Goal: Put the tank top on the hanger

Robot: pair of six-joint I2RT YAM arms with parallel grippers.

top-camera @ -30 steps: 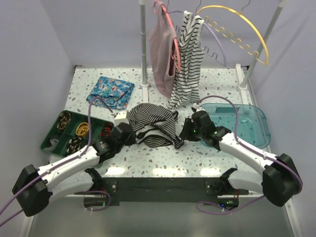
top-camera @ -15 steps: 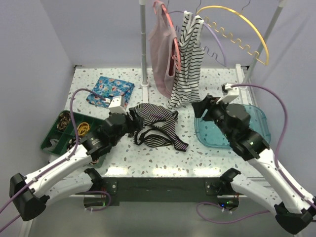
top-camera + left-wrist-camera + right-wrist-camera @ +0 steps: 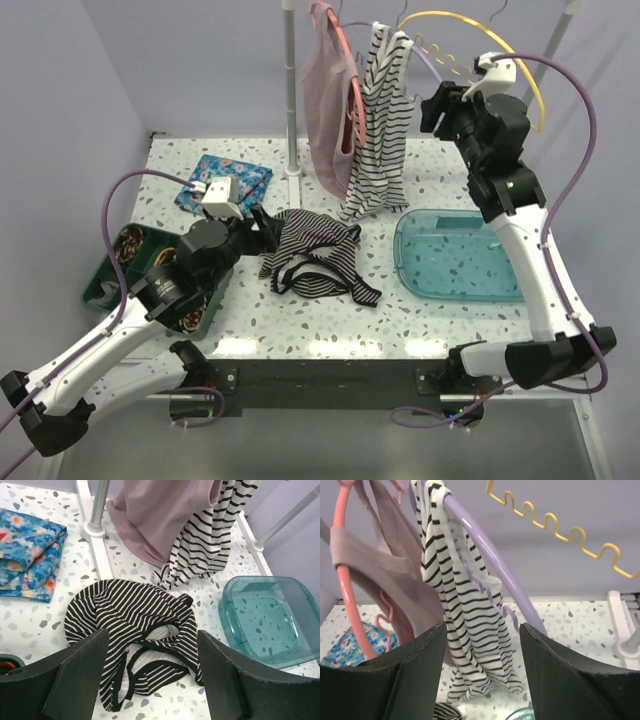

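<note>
The tank top [image 3: 318, 262], black with thin white stripes, lies crumpled on the table's middle; it also shows in the left wrist view [image 3: 137, 630]. My left gripper [image 3: 262, 228] is open and empty, just left of and above it. The yellow hanger [image 3: 500, 52] hangs on the rail at the back right; its wavy bar shows in the right wrist view [image 3: 560, 527]. My right gripper [image 3: 432, 112] is raised high beside the hanger's left part, open and empty.
A pink top on a pink hanger [image 3: 328, 90] and a white bold-striped garment on a lavender hanger [image 3: 380, 120] hang at the back middle. A teal tray [image 3: 460, 255] lies right, a floral cloth [image 3: 225, 182] back left, a green organizer [image 3: 125, 265] left.
My right arm rose from beside the tank top up to the yellow hanger. My left arm lifted almost straight up, empty. The tank top stayed on the table.
</note>
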